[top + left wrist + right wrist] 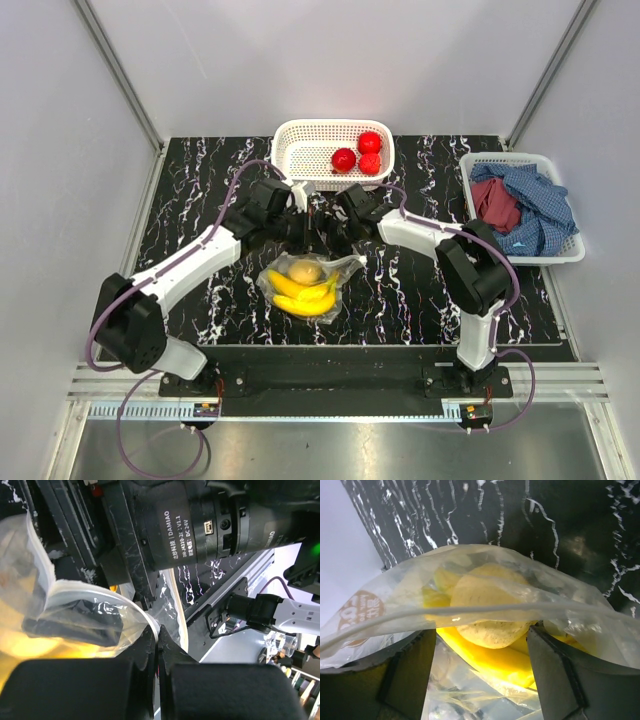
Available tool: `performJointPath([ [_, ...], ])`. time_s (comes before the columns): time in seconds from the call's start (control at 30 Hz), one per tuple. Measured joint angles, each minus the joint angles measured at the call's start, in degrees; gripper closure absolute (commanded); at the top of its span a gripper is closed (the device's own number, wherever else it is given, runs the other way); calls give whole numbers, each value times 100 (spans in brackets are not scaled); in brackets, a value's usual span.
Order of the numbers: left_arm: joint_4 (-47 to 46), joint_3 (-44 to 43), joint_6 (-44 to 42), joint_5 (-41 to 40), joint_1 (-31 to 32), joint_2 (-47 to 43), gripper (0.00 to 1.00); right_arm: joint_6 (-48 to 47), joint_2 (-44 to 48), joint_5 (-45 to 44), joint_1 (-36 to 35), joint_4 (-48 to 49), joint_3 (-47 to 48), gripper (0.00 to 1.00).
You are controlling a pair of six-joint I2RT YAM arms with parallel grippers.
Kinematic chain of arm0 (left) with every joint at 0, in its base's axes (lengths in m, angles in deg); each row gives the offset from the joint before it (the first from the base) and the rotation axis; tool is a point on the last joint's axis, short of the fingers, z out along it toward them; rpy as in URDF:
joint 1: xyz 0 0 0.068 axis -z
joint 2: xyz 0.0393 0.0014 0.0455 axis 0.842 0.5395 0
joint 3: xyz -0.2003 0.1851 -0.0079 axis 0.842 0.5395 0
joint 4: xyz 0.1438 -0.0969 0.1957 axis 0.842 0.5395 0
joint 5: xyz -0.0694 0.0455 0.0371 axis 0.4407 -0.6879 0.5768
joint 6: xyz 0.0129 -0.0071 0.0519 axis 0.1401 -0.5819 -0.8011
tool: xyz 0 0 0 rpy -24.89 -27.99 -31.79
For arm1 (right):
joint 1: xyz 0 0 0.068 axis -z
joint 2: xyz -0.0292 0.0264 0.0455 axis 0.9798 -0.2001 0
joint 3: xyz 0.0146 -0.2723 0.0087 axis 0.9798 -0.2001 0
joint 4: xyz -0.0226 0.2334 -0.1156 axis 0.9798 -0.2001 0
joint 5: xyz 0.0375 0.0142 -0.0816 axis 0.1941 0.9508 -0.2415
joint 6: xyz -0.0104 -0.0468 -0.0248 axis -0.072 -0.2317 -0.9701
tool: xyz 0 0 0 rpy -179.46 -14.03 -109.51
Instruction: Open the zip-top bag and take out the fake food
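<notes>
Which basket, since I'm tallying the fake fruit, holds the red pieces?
The white mesh basket at the far middle, holding three red fruits; the other basket, at the right, holds only cloths.

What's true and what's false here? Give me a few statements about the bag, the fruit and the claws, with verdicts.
1. The yellow plastic banana bunch lies inside the clear floppy plastic zip-top bag. True.
2. Three red round plastic fruits sit in the white plastic mesh basket. True.
3. The left claw is wide open. False: it is shut on the bag's edge.
4. The blue checked cloth shares that basket with the red fruits. False: it lies in a second white basket on the right.
5. The right claw is open. True.
</notes>
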Motion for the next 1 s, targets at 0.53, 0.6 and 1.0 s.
performJointPath([
  [0.53,-339,46,-149,282,0,365,100,120,-522,-450,-297,-382,153,19],
  [0.6,-334,46,-175,304,0,391,100,50,-601,-442,-337,-407,199,33],
  [1.0,-328,46,-212,514,-286,387,100,-450,-356,-470,-343,-634,278,73],
])
